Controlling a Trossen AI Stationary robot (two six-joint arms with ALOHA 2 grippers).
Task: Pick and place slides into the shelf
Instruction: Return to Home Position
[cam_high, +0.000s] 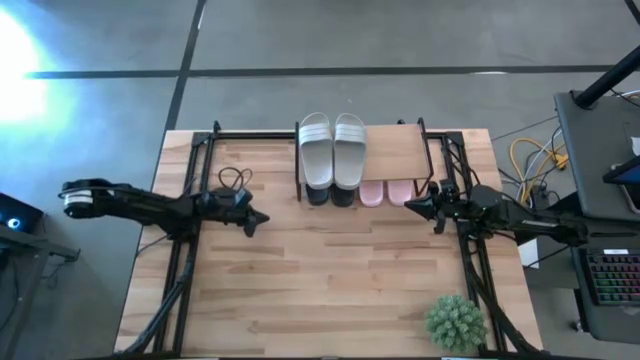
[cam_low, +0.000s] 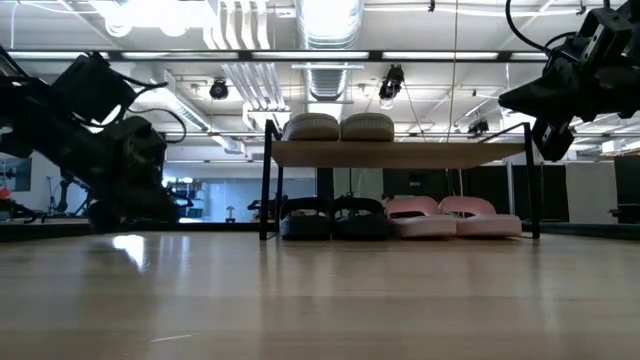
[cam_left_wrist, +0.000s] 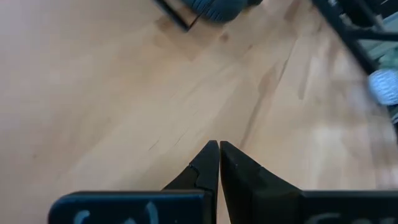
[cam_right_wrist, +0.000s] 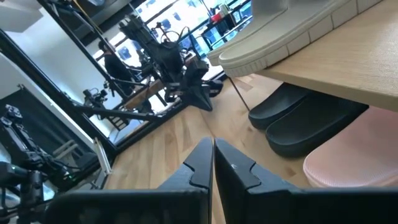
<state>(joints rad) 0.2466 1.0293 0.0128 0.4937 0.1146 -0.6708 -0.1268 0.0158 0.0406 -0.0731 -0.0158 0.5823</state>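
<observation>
The shelf (cam_high: 395, 150) stands at the table's far side. The pale grey pair (cam_high: 333, 148) lies side by side on its wooden board's left part. Under the board, on the tabletop, the black pair (cam_low: 333, 217) sits left and the pink pair (cam_low: 453, 216) right. In the right wrist view the grey slides (cam_right_wrist: 286, 34), black slides (cam_right_wrist: 305, 121) and a pink slide (cam_right_wrist: 354, 158) show. My left gripper (cam_high: 262, 218) hovers shut over the table's left half, holding nothing. My right gripper (cam_high: 410, 205) hangs shut just in front of the shelf's near right corner, holding nothing.
A small green potted plant (cam_high: 456, 322) stands near the table's near right corner. Black frame rails (cam_high: 190, 190) run along both table sides. A coil of black cable (cam_high: 234, 180) sticks up from my left arm, left of the shelf. Bare wood (cam_high: 330, 270) spreads across the table's middle and near part.
</observation>
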